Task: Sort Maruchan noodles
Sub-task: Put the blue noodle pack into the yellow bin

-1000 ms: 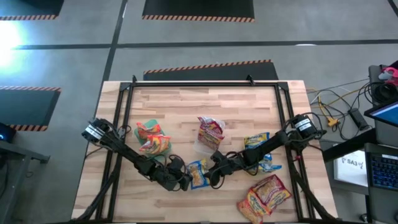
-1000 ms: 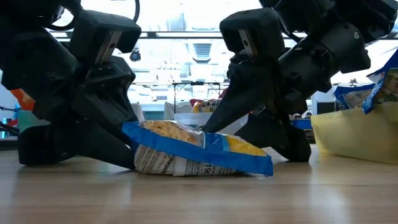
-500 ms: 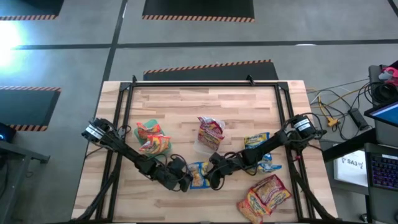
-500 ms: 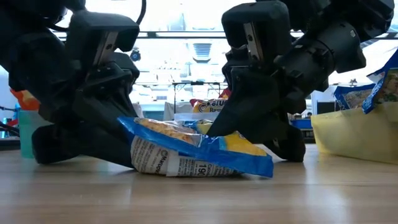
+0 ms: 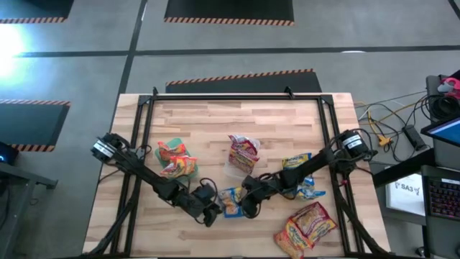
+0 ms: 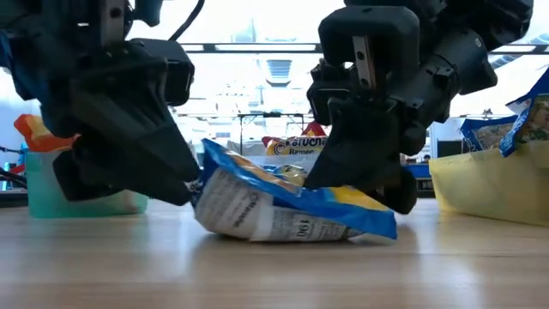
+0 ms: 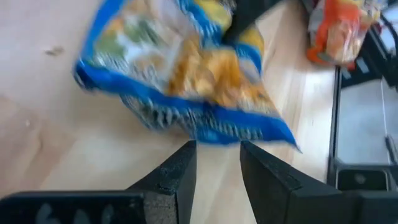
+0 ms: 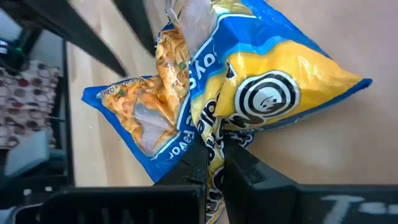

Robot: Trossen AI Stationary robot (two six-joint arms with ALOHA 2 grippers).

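Observation:
A blue-and-yellow Maruchan noodles packet (image 5: 231,202) lies on the wooden table near its front edge, between my two grippers. My right gripper (image 5: 245,205) comes at it from the table's right and is shut on it. My left gripper (image 7: 214,149) stands at the packet's left end with its fingers apart and only bare table between them. In the low view the packet (image 6: 292,206) rests on its underside, with its left end tipped up beside my left gripper. My left gripper's parted fingertips (image 7: 186,152) reach the packet's sealed blue edge (image 7: 211,132); nothing lies between them. Whether that edge rests on them I cannot tell. My right gripper pinches a crumpled fold of the wrapper (image 8: 214,138) between its two fingers, near the packet's middle. The fingers slant down from the table's right. The packet's underside stays on the table.
A green bin (image 6: 34,184) with orange packets stands at the left, and a yellow bin (image 6: 489,193) with blue packets at the right. A red packet (image 5: 243,152) stands behind the grippers. Loose red-orange packets (image 5: 305,226) lie at the front right.
My right gripper has shut on the blue packet and crumpled its wrapper. My left gripper has risen a little and rolled. The packet's left end has tipped up, while its right end has stayed on the table.

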